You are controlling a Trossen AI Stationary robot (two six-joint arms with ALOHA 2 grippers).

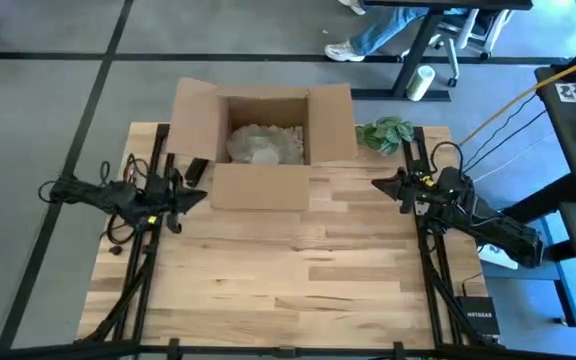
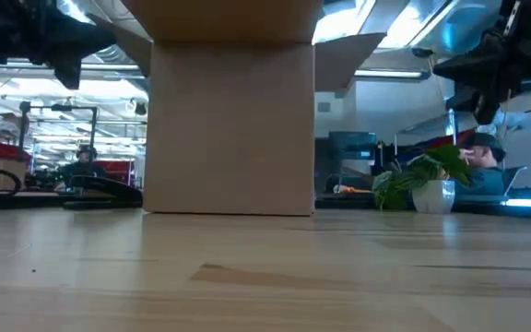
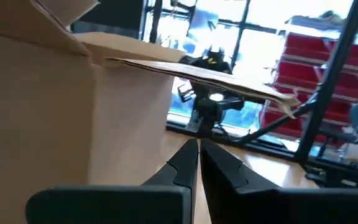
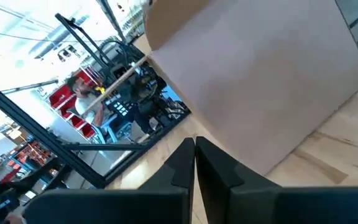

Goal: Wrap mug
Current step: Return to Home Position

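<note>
The clear bubble-wrapped bundle point(image 1: 264, 146), presumably the mug, is lying cushioned inside the open brown cardboard box point(image 1: 258, 188) on the pale wooden surface point(image 1: 288, 270). The left gripper point(image 1: 200, 196) and right gripper point(image 1: 376, 183) are hovering beside it, fingers together, holding nothing.

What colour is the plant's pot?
White; the pot shows best in the low view.

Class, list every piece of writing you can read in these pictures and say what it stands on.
"NETGEAR": on the small black device at the high view's lower right.
White label on the dark surface at the high view's upper right: characters too blurred to read.
Brown cardboard box: no print visible.
</note>
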